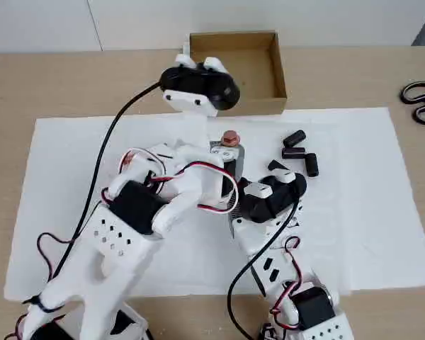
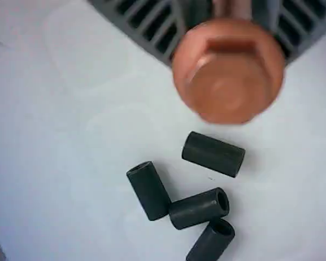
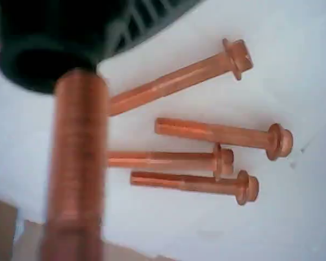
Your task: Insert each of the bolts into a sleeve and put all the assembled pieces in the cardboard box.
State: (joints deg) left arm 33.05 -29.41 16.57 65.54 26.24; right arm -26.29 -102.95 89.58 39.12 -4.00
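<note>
A copper bolt (image 1: 229, 137) stands head-up over the middle of the white paper, where both grippers meet. In the left wrist view its head (image 2: 228, 76) faces the camera, and my left gripper (image 2: 228, 27) is shut on it, with grey jaw ribs behind. My right gripper (image 3: 49, 49) is shut on a black sleeve (image 3: 41, 60). The bolt's tip is just at that sleeve's mouth. Several loose black sleeves (image 2: 198, 207) lie on the paper right of the grippers (image 1: 297, 150). Several loose copper bolts (image 3: 223, 136) lie side by side on the paper. The cardboard box (image 1: 276, 67) stands open at the back.
White paper (image 1: 361, 212) covers most of the wooden table. Scissors (image 1: 421, 99) lie at the far right edge. The left arm's body and cables hang over the left and centre of the paper.
</note>
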